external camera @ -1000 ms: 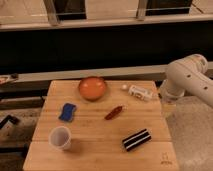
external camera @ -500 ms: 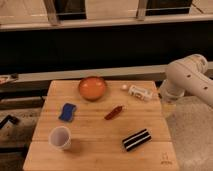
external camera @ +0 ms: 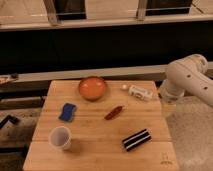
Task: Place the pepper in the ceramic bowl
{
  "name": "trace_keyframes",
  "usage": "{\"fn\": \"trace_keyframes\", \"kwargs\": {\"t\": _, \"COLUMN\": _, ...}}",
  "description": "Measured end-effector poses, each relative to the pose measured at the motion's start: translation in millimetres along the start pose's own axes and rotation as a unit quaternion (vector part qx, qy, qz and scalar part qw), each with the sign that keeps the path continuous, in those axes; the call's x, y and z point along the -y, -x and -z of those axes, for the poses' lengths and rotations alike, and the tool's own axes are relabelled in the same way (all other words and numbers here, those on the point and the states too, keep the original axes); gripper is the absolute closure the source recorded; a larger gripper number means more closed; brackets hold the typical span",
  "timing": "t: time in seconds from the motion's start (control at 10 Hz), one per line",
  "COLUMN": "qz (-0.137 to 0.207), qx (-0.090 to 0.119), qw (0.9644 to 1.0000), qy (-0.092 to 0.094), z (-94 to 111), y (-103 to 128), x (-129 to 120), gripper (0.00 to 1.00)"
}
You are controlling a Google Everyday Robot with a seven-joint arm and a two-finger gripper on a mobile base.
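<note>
We see the pepper [external camera: 114,112] lying on the table [external camera: 100,147], near the middle; it is just below and right of the ceramic bowl [external camera: 92,88], not touching it; the gripper [external camera: 169,104] hangs by the table's right edge, well apart from the pepper; we cannot tell if it is spread or closed.

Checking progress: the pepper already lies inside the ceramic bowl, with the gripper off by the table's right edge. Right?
No. The camera view shows the pepper on the table, apart from the ceramic bowl, not inside it. The gripper is indeed by the table's right edge.
</note>
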Motion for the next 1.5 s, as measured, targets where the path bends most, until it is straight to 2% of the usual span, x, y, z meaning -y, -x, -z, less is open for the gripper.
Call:
{"fn": "trace_keyframes", "kwargs": {"t": 0.1, "qz": 0.012, "qx": -0.003, "qw": 0.9999, "qy": -0.002, "z": -3, "y": 8, "x": 1, "gripper": 0.2}}
{"fn": "trace_keyframes", "kwargs": {"t": 0.3, "qz": 0.04, "qx": -0.009, "qw": 0.9991, "qy": -0.006, "z": -9, "y": 47, "x": 2, "gripper": 0.2}}
{"fn": "trace_keyframes", "kwargs": {"t": 0.5, "qz": 0.064, "qx": -0.012, "qw": 0.9978, "qy": -0.009, "z": -13, "y": 66, "x": 4, "gripper": 0.2}}
{"fn": "trace_keyframes", "kwargs": {"t": 0.7, "qz": 0.071, "qx": -0.01, "qw": 0.9974, "qy": -0.009, "z": -18, "y": 69, "x": 2, "gripper": 0.2}}
{"fn": "trace_keyframes", "kwargs": {"t": 1.0, "qz": 0.093, "qx": -0.006, "qw": 0.9955, "qy": -0.013, "z": -26, "y": 96, "x": -1, "gripper": 0.2}}
{"fn": "trace_keyframes", "kwargs": {"t": 1.2, "qz": 0.12, "qx": -0.002, "qw": 0.9926, "qy": -0.018, "z": -30, "y": 120, "x": 1, "gripper": 0.2}}
{"fn": "trace_keyframes", "kwargs": {"t": 1.5, "qz": 0.145, "qx": 0.001, "qw": 0.9892, "qy": -0.021, "z": -39, "y": 125, "x": -1, "gripper": 0.2}}
